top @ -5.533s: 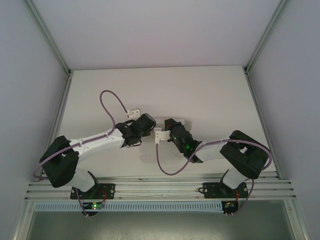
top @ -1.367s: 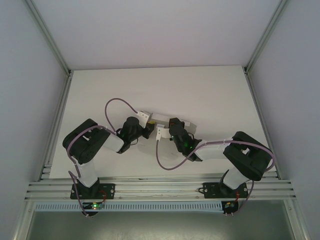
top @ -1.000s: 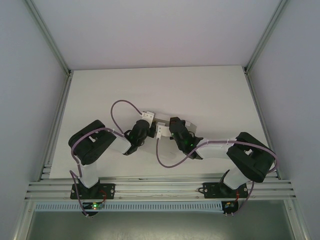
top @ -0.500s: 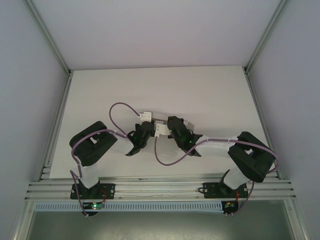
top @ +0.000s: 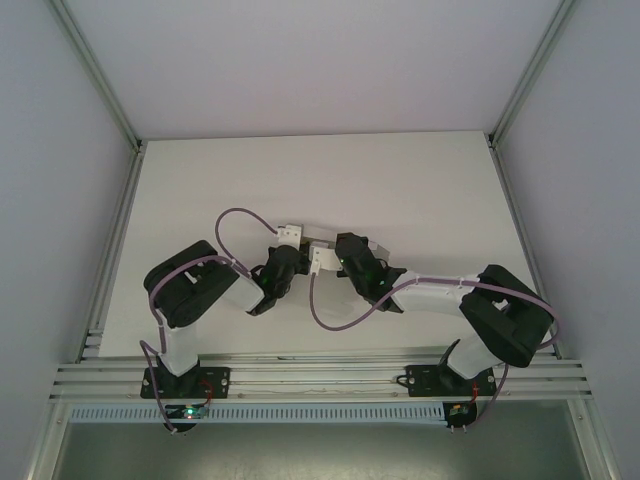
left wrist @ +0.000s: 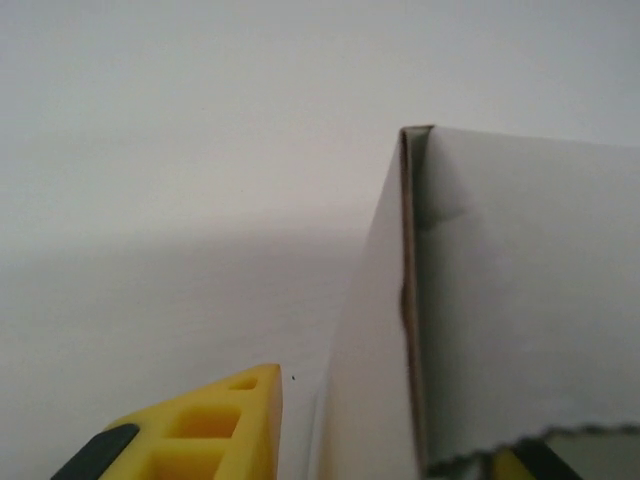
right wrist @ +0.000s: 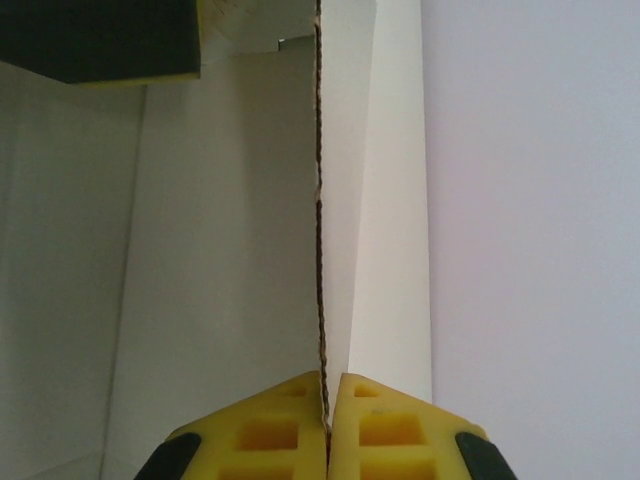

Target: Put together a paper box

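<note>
The paper box is thin white card, partly folded, with a raw corrugated edge running up the middle of the right wrist view. My right gripper is shut on that edge, the yellow fingers pressed together around the card. In the left wrist view a box wall with a folded corner stands upright on the right. My left gripper is open astride it, one yellow finger on the left and the other peeking from behind the card. From above, the left gripper and right gripper meet at the box.
The white table lies bare behind the arms. Grey walls and metal frame posts close it in on the left, right and back. Purple cables loop by both wrists. The left gripper's finger shows at the top left of the right wrist view.
The left arm has folded back at the elbow and brought its gripper right, up to the box. The right gripper, still holding the card, has stayed almost in place.
</note>
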Controlling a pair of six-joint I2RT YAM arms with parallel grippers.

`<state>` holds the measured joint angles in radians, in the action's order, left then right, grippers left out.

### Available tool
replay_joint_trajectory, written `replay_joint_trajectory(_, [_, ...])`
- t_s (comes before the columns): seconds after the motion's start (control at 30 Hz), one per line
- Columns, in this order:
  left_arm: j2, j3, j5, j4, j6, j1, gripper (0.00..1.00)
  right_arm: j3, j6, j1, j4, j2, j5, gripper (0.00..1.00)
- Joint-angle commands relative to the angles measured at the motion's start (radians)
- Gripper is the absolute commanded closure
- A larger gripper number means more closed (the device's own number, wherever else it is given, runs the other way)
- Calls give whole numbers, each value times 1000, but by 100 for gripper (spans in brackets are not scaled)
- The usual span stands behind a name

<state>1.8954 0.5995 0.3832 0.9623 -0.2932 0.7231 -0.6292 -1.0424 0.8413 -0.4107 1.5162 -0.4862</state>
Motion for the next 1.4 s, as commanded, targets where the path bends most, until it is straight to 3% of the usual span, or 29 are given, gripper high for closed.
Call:
replay_joint_trajectory(0.0, [6,-2,11,88,67,-41,73,40,22,-3,228,19,36,100])
replay_joint_trajectory(0.23, [-63,42,10,-36,113,-42,67,30,30,-7,247,36,51,100])
replay_joint_trajectory(0.3, [-65,46,34,-37,123,-42,73,28,31,-9,251,39,44,100])
replay_joint_trajectory(0.47, [-68,63,188,-122,87,-42,83,27,36,-13,253,35,40,100])
replay_joint_trajectory(0.53, [-71,72,292,-184,39,-42,92,28,35,-15,251,30,28,100])
replay_joint_trajectory(0.63, [-83,80,411,-291,-46,-42,98,27,42,-16,264,22,19,100])
replay_joint_trajectory(0.9, [-67,75,510,-380,-131,-42,100,16,53,-26,285,33,-3,100])
replay_joint_trajectory(1.0, [-72,62,472,-384,-138,-43,100,18,51,-26,278,30,-1,100])
replay_joint_trajectory(1.17, [-87,1,131,-113,27,-24,100,13,53,-21,220,32,30,98])
replay_joint_trajectory(1.27, [-93,57,54,-164,61,9,100,-5,63,-18,205,4,51,69])
replay_joint_trajectory(1.3, [-95,80,49,-196,73,25,100,-11,67,-17,203,-19,69,40])
replay_joint_trajectory(1.37, [-97,113,58,-236,81,55,100,-20,80,-6,207,-73,113,35])
